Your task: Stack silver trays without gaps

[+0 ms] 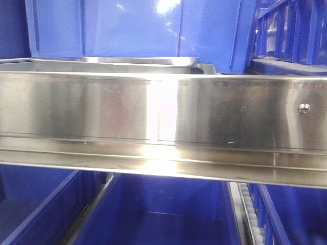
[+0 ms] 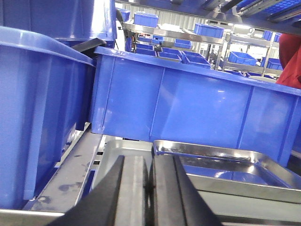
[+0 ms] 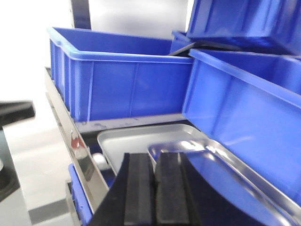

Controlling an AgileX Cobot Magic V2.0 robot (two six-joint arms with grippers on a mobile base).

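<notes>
Two silver trays lie behind the steel rail. The upper shiny tray (image 2: 221, 162) rests partly over a duller lower tray (image 2: 117, 155), offset to the right with its rim raised. In the front view only a tray rim (image 1: 117, 62) shows above the rail. My left gripper (image 2: 151, 157) is shut, and the upper tray's left corner rim runs into the slit between its fingers. In the right wrist view my right gripper (image 3: 154, 154) is shut on the rim of the upper tray (image 3: 225, 174), which tilts above the lower tray (image 3: 136, 141).
A long steel rail with a screw (image 1: 304, 108) crosses the front view. Large blue bins (image 2: 197, 103) stand close behind and left (image 2: 37, 117) of the trays. More blue bins (image 3: 117, 89) stand behind and to the right (image 3: 244, 103). A metal shelf ledge (image 2: 70, 169) runs at the left.
</notes>
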